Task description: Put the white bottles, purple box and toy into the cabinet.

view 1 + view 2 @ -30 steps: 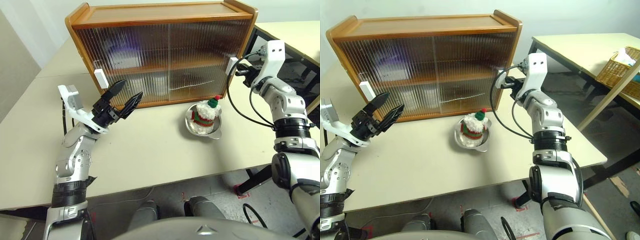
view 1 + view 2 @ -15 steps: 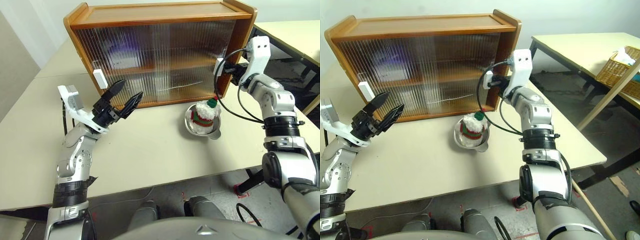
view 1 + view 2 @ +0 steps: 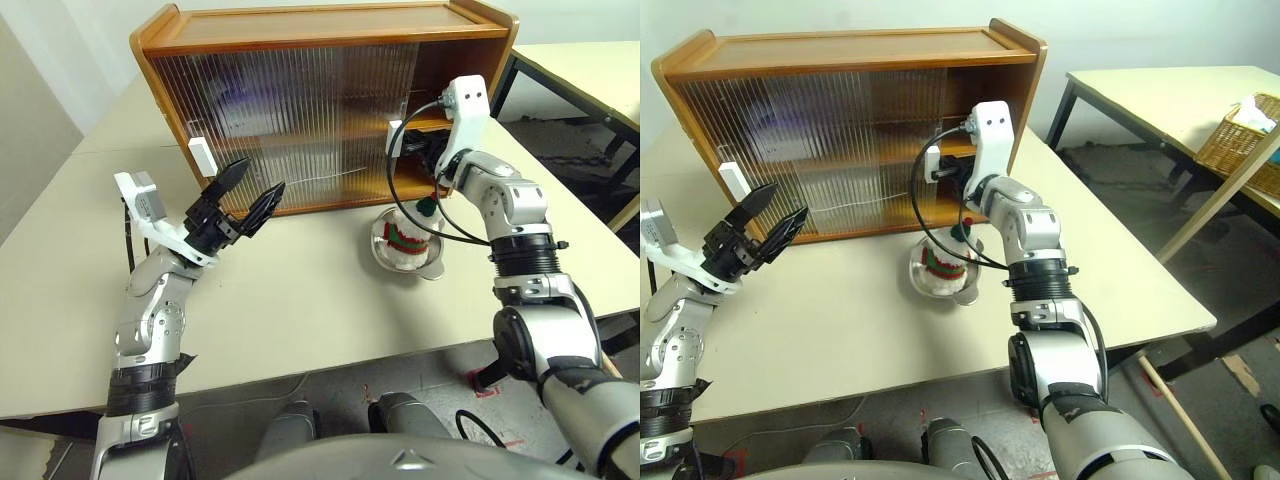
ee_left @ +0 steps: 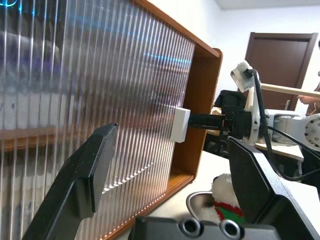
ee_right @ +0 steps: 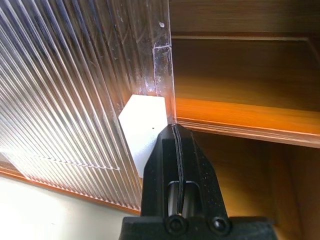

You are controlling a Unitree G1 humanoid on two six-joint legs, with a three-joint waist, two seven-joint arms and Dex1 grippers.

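The cabinet (image 3: pixel 320 105) stands along the table's (image 3: pixel 300 300) far edge, its right sliding door (image 3: pixel 330 125) partly drawn aside, exposing the right compartments. The right gripper (image 5: pixel 175 145), fingers pressed together, rests against that door's white handle (image 5: pixel 145 125). The toy (image 3: pixel 408 240) sits in a steel bowl (image 3: pixel 425 265) just before the cabinet. The left gripper (image 3: pixel 245 192), fingers spread wide and empty, hovers near the left handle (image 3: pixel 201 155).

The right sliding door (image 3: pixel 330 120) of the cabinet (image 3: pixel 300 30) has been pushed leftward by its white handle (image 3: pixel 396 141), against which the shut right tool (image 5: pixel 176 137) is pressed. The right end of the cabinet, closed a second ago, now stands open, with its shelf (image 5: pixel 240 112) exposed.
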